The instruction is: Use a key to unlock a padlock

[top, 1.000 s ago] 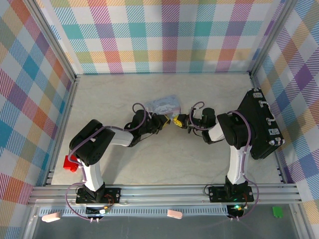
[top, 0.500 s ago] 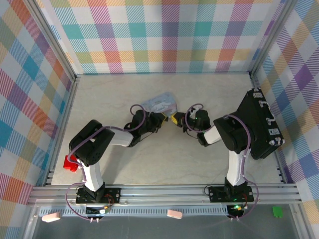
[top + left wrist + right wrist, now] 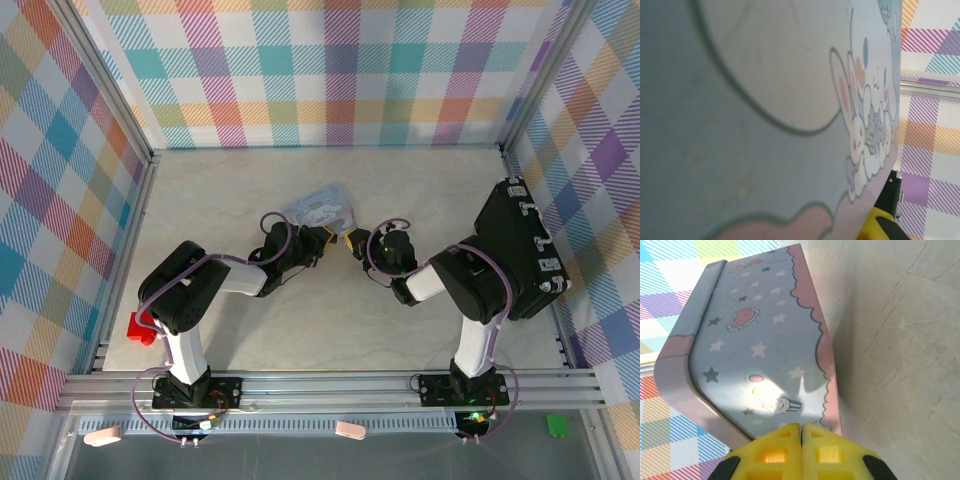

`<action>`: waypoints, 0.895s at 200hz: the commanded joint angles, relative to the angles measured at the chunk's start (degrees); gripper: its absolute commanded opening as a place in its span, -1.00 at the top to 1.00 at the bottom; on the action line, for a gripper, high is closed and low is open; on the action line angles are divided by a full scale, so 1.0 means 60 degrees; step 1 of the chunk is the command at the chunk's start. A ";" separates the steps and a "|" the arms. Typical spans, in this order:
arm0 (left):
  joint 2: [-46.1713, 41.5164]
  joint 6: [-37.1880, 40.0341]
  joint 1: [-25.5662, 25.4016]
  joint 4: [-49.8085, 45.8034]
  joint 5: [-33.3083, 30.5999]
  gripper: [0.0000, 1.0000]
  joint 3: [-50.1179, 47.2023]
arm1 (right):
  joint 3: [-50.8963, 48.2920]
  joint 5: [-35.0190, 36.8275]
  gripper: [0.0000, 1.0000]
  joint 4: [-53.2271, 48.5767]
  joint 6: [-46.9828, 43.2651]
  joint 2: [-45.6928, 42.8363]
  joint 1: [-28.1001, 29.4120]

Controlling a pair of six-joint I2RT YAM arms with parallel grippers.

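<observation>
The pastel-blue cartoon tin (image 3: 320, 207) sits mid-table, tipped up on an edge. My left gripper (image 3: 325, 237) is at its near edge and looks shut on the tin. In the left wrist view the printed lid (image 3: 765, 100) is pressed close to the camera and hides my own jaws. A yellow finger pad (image 3: 882, 227) peeks out at the lower right. My right gripper (image 3: 352, 243) is just right of the tin. In the right wrist view its yellow pads (image 3: 801, 432) are pressed together with nothing visible between them, pointing at the tin's starred side (image 3: 755, 355). The padlock and the key are hidden.
A black case (image 3: 525, 250) stands on the right side of the table beside the right arm. A small red object (image 3: 143, 328) is at the table's left edge by the left arm's base. Plaid walls enclose three sides.
My right gripper has turned in place. The tin has shifted slightly left and tipped more upright. Both grippers stay closed.
</observation>
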 commanded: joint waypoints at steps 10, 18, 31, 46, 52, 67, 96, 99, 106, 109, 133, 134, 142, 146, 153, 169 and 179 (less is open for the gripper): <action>0.0066 -0.0735 -0.0478 0.1949 0.0753 1.00 0.0362 | 0.0022 -0.1469 1.00 0.0275 -0.0283 -0.0371 0.1103; 0.0030 -0.0688 -0.0480 0.1942 0.0822 1.00 0.0387 | 0.0046 -0.1471 1.00 0.0388 -0.0255 -0.0301 0.1103; -0.0083 -0.0607 -0.0480 0.1843 0.0953 1.00 0.0446 | 0.0148 -0.1580 1.00 0.0514 -0.0194 -0.0116 0.1055; -0.0223 -0.0526 -0.0480 0.1817 0.1096 1.00 0.0436 | 0.0293 -0.1837 1.00 0.0748 -0.0054 0.0139 0.0923; -0.0280 -0.0482 -0.0480 0.1817 0.1170 1.00 0.0423 | 0.0328 -0.1917 1.00 0.0873 0.0029 0.0238 0.0860; -0.0330 -0.0395 -0.0495 0.1850 0.1369 1.00 0.0451 | 0.0407 -0.2154 1.00 0.1121 0.0135 0.0384 0.0633; -0.0236 -0.0451 -0.0524 0.2182 0.1623 1.00 0.0436 | 0.0430 -0.2383 1.00 0.0902 0.0045 0.0185 0.0399; -0.0229 -0.0445 -0.0524 0.2183 0.1623 1.00 0.0449 | 0.0437 -0.2412 1.00 0.0848 0.0026 0.0147 0.0396; -0.0207 -0.0429 -0.0524 0.2183 0.1638 1.00 0.0463 | 0.0497 -0.2511 1.00 0.0695 -0.0024 0.0101 0.0412; -0.0199 -0.0417 -0.0524 0.2176 0.1645 1.00 0.0477 | 0.0511 -0.2547 1.00 0.0643 -0.0028 0.0093 0.0421; -0.0119 -0.0363 -0.0529 0.2086 0.1652 1.00 0.0577 | 0.0573 -0.2706 1.00 0.0629 -0.0033 0.0092 0.0458; -0.0115 -0.0352 -0.0527 0.2076 0.1652 1.00 0.0580 | 0.0582 -0.2711 1.00 0.0628 -0.0033 0.0092 0.0458; -0.0099 -0.0303 -0.0534 0.1967 0.1667 1.00 0.0621 | 0.0637 -0.2806 1.00 0.0533 -0.0059 0.0066 0.0480; -0.0093 -0.0285 -0.0526 0.1894 0.1678 1.00 0.0640 | 0.0659 -0.2838 1.00 0.0453 -0.0081 0.0052 0.0498; -0.0079 -0.0254 -0.0532 0.1763 0.1696 1.00 0.0675 | 0.0700 -0.2880 1.00 0.0341 -0.0164 0.0023 0.0535; -0.0063 -0.0184 -0.0538 0.1481 0.1711 1.00 0.0728 | 0.0829 -0.2961 1.00 -0.0206 -0.0438 -0.0171 0.0645; -0.0077 -0.0131 -0.0532 0.1305 0.1697 1.00 0.0721 | 0.0893 -0.2965 1.00 -0.0626 -0.0590 -0.0283 0.0690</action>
